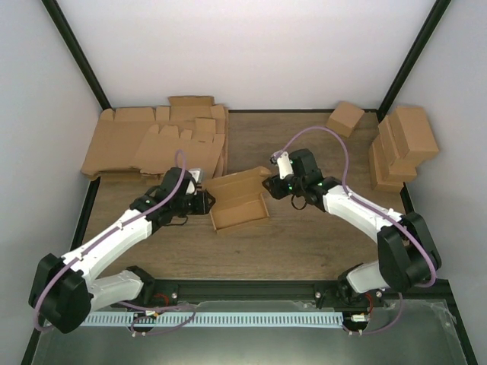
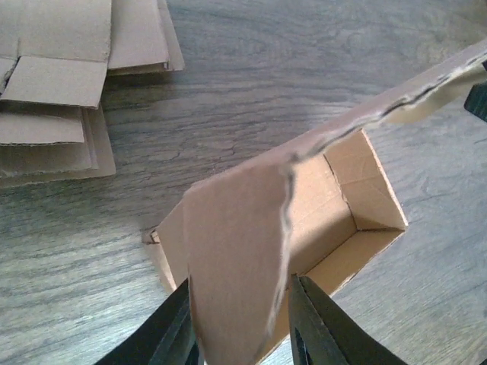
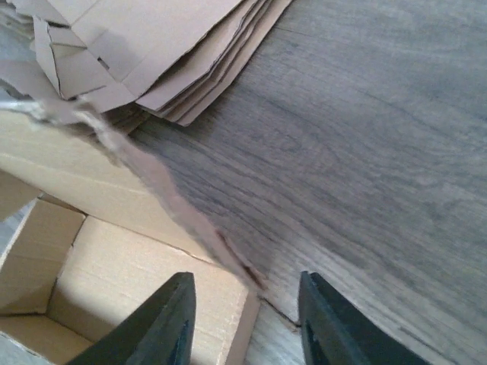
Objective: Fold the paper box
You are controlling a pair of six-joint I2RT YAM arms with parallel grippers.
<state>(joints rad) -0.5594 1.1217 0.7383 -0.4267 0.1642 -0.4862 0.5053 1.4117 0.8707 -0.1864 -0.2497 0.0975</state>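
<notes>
Top view first: the paper box [image 1: 238, 199] lies open-topped in the middle of the wooden desk [image 1: 304, 243], between the two arms. The left fingers [image 1: 204, 202] are right at its left end and the right fingers [image 1: 268, 185] are at its far right corner. A stack of flat cardboard [image 1: 152, 141] sits at the back left, just behind the box. Folded boxes [image 1: 402, 144] are piled at the back right, and one small box [image 1: 345, 118] stands apart from them.

Over to the left wrist: the fingers [image 2: 171, 338] are spread, and a raised flap of the paper box [image 2: 236, 258] stands in the gap between them. I cannot tell whether they press on its edges. Beyond the flap the box's inside shows, with its long wall running away to the right. The flat cardboard [image 2: 53, 76] lies on the desk [image 2: 304, 68] at upper left.

Now the right wrist: the fingers [image 3: 163, 323] are spread wide and pinch nothing, straddling the corner of the paper box [image 3: 99, 281]. A ragged flap edge slants across from upper left, the flat cardboard [image 3: 175, 46] fans out behind, and bare desk [image 3: 380, 137] fills the right
</notes>
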